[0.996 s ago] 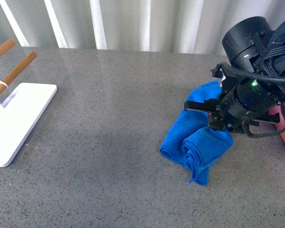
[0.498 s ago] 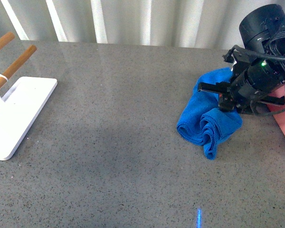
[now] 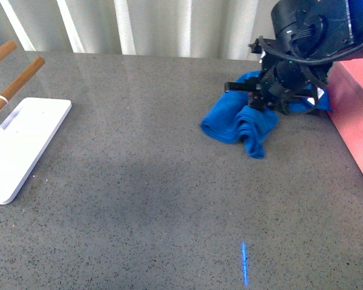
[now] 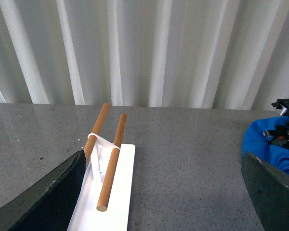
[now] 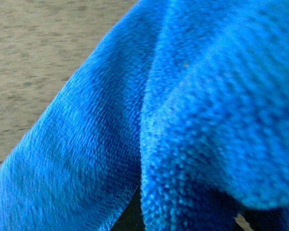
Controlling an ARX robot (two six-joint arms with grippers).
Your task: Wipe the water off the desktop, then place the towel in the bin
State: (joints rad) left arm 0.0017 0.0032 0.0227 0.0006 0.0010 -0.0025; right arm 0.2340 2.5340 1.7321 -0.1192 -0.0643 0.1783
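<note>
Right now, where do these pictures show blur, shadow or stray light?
Front view: sharp; a soft shadow darkens the speckled dark grey desktop, and a thin blue light streak lies on it. Left wrist view: the dark fingers are soft, the flat white base with wooden rods clear. Right wrist view: the fluffy bright blue towel fills the frame, partly blurred.

1. The right arm reaches in from the right, with its wrist angled downward.
2. The right claw (image 3: 263, 99) is clamped on a fold of the towel (image 3: 230, 124).
3. The left claw (image 4: 163, 159) is held above the bench, its two fingers spread wide apart.
</note>
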